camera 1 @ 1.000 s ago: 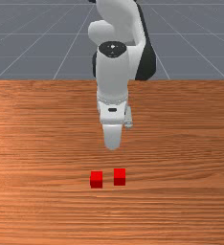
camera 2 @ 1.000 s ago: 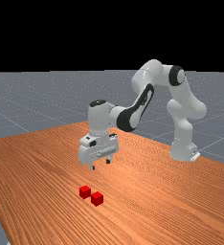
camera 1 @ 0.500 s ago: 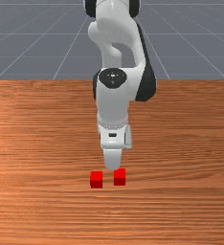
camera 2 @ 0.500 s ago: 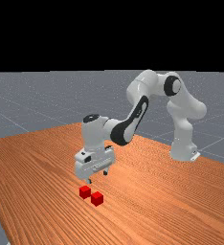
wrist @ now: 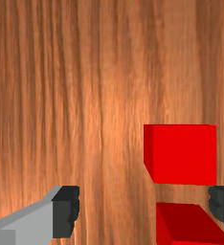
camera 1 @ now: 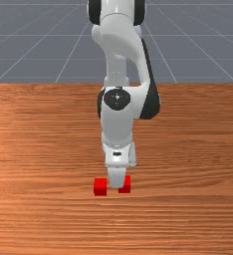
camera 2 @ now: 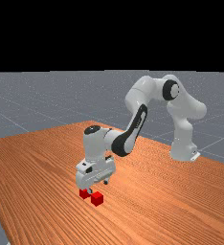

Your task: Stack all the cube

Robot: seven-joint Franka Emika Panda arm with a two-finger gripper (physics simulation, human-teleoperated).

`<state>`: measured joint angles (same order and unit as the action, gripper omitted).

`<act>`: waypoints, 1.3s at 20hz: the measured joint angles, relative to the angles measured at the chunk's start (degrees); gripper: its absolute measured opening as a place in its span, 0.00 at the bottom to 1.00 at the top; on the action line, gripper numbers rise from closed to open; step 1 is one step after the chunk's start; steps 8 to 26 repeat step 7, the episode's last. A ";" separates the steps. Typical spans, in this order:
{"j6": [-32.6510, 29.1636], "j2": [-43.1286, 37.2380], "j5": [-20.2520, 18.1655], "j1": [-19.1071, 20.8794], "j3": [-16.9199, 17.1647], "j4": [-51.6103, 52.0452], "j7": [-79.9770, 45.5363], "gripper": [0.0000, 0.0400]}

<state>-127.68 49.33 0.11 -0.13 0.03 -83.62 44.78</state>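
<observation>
Two red cubes stood separately on the one wooden table, neither on the other, both upright on flat faces, with a strip of bare wood between them. Nearest the front camera was the front view's left cube, wholly in sight; the front view's right cube sat just behind that line, partly hidden by the tip of the hand. The one gripper hung low over that spot, pointing down, its two fingers spread wide with a broad gap between the tips, and neither cube was held. In the far view the fingertip on the far view's left overlapped one of the cubes, while the other cube stood slightly nearer that camera, uncovered. In the wrist view one cube lay in full beyond the line of the fingers, offset toward one of them; the second was cut by the picture's edge, close to that same finger, and whether they touched I could not tell. Nor could I tell which of these was the front view's left cube. Above and behind the gripper rose the single white and grey Panda arm, bent at its joints, its round base standing well apart from both cubes at the far view's right. Past the back edge of the table lay the grey floor, crossed by pale lines, and beyond it in the far view a black background.
</observation>
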 joint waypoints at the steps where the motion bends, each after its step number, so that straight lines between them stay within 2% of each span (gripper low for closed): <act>1: 0.18 0.51 0.00 0.00 0.00 0.44 0.00 1.00; 5: -0.45 1.45 0.05 0.02 0.02 1.71 0.00 0.97; 26: -1.46 1.94 0.08 0.04 0.03 2.26 0.00 0.99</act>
